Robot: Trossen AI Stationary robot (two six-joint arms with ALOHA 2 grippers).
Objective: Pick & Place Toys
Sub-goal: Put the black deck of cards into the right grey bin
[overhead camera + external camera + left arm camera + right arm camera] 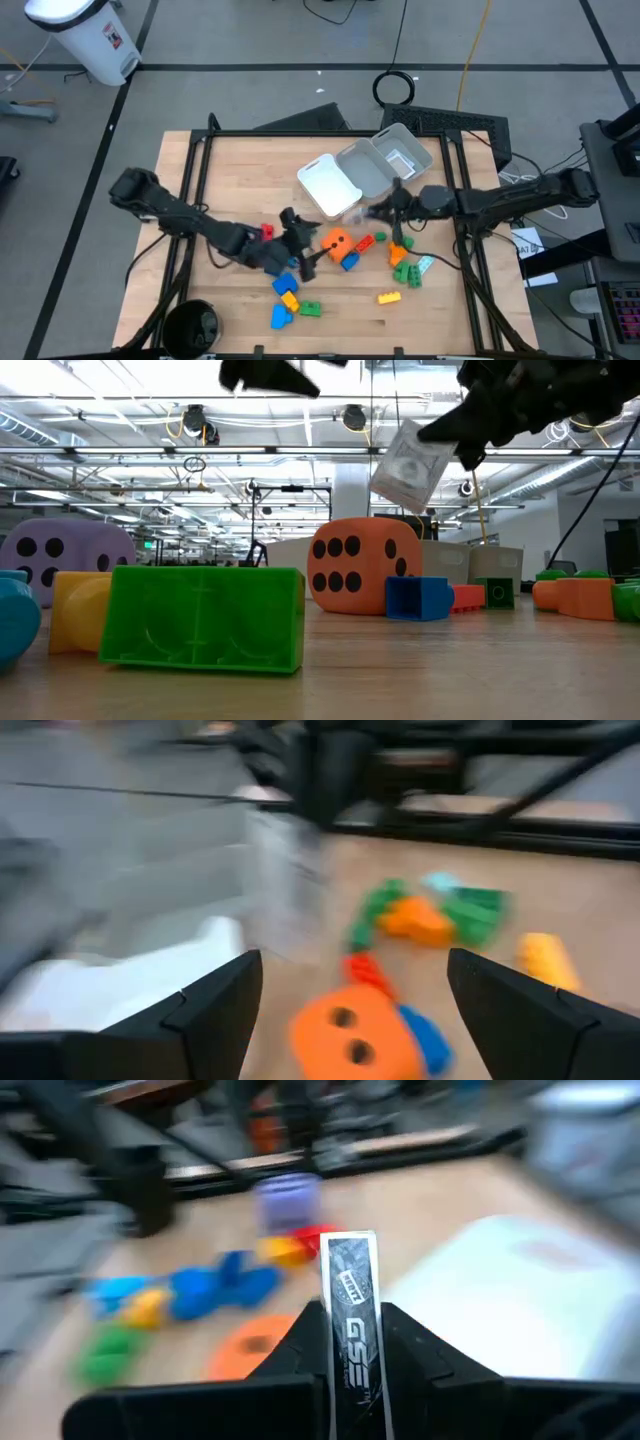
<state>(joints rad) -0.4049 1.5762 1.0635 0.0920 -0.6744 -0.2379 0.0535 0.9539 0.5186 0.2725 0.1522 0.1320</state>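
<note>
Here, the right arm reaches in across the table from its right edge, stretched nearly level, its right gripper (372,211) lifted clear of the wood just beside the white tray (327,185). Its fingers are pinched together on a small white picture card (349,1318), which stands on edge between them and, in the low view, hangs tilted in the air above the orange die (363,563). The left arm angles in from the table's left side, bent at the elbow, with the left gripper (296,240) poised among the toys, fingers spread wide and holding nothing. The orange die rests on the table just ahead of it, a blue brick (350,261) touching its side, while the purple die (63,555) sits farther off.
</note>
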